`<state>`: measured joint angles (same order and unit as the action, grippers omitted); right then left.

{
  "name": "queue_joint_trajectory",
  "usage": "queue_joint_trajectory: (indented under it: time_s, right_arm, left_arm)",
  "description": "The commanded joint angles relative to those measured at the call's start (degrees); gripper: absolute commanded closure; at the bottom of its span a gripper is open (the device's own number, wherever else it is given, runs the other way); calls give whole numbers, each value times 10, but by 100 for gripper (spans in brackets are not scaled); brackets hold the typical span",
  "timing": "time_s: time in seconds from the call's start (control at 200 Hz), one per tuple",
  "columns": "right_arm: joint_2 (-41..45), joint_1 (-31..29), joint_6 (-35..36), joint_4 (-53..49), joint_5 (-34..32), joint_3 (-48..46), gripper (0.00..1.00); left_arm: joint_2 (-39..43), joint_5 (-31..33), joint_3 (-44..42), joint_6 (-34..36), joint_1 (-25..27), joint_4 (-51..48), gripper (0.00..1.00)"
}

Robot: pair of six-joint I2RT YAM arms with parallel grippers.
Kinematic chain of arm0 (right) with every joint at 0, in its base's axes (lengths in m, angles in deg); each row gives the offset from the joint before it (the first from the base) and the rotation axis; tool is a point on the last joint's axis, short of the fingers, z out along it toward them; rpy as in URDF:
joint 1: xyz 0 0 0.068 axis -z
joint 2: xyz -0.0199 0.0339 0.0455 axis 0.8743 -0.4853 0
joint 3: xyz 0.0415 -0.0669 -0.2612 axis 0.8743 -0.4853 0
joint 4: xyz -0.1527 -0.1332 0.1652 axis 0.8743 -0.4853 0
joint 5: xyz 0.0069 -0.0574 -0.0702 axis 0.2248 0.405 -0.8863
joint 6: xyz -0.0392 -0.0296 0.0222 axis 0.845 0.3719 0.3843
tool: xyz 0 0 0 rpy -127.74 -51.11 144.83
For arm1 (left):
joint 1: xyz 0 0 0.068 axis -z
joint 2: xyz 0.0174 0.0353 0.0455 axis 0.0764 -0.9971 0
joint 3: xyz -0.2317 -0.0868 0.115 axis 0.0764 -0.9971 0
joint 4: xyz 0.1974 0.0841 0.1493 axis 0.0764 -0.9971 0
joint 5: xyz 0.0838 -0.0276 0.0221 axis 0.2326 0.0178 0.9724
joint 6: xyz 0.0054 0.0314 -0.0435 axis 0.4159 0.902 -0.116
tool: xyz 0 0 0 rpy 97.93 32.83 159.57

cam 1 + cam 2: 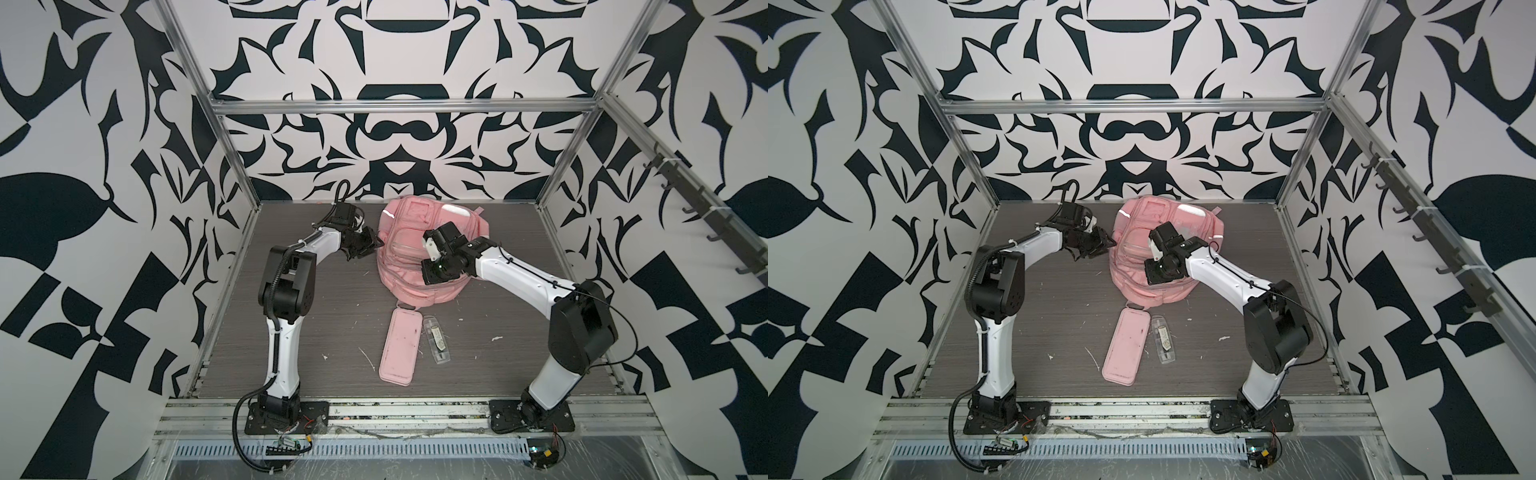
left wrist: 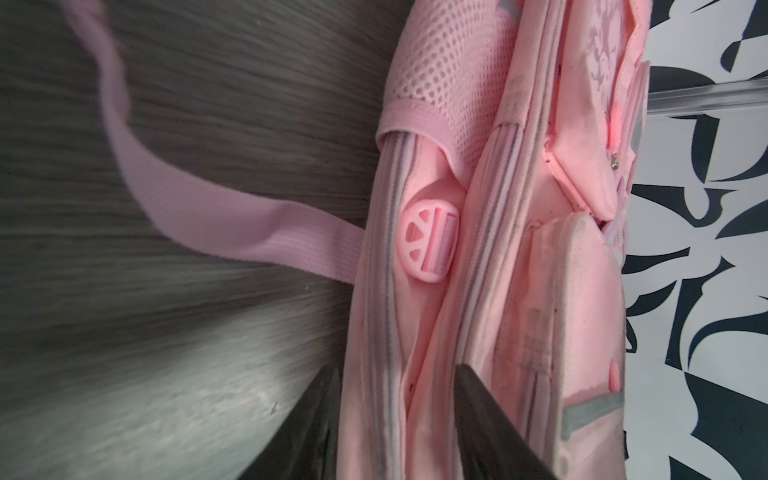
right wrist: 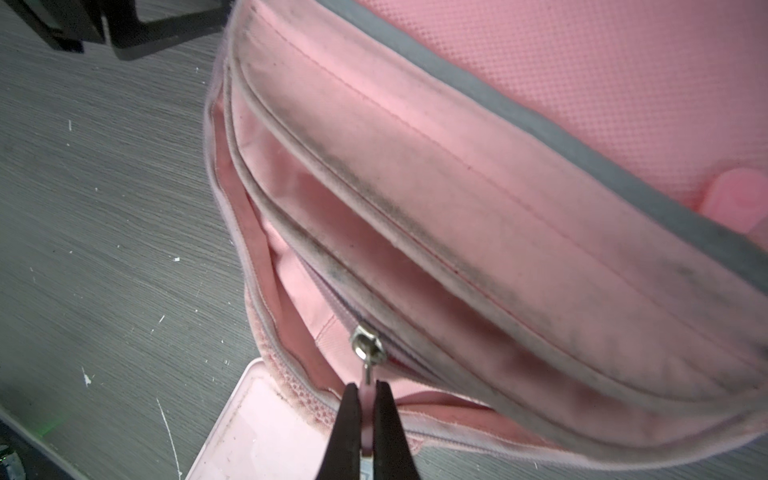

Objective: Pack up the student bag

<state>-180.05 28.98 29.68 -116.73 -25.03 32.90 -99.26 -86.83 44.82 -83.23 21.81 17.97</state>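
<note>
The student bag (image 1: pixel 399 286) (image 1: pixel 1133 291), a pink backpack, lies flat at the back middle of the table. My left gripper (image 1: pixel 376 243) (image 1: pixel 1111 245) is at its left side. In the left wrist view its black fingers (image 2: pixel 324 419) straddle a fold of the bag's side panel (image 2: pixel 399 395), below a round pink buckle (image 2: pixel 428 241). My right arm (image 1: pixel 444 253) reaches over the bag's middle. My right gripper (image 3: pixel 365 399) is shut on the pink pull tab hanging from the metal zip slider (image 3: pixel 368 343). Behind the slider the pocket gapes open (image 3: pixel 257 232).
A flat pink pencil case (image 1: pixel 399 349) (image 1: pixel 1125 347) (image 3: pixel 257 436) lies in front of the bag, with a clear plastic case (image 1: pixel 434 345) (image 1: pixel 1163 340) beside it on the right. A loose pink strap (image 2: pixel 208 208) trails from the bag across the dark table. Metal frame posts stand at the table corners.
</note>
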Motion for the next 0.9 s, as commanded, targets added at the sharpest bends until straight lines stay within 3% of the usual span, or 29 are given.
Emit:
queue_joint_trajectory:
  time_s: [0.0,0.22,0.495,0.895]
  right_arm:
    - [30,1,0,19,-4,4,100]
    - [25,1,2,19,-2,9,100]
    - [18,1,4,19,5,16,100]
    - [-27,-21,8,17,33,55,100]
  left_arm:
    - [-21,-4,11,-7,3,-15,55]
    - [-11,-2,-25,-18,3,3,64]
    - [22,-8,-88,-19,1,29,98]
    - [171,33,-304,-113,-13,164,100]
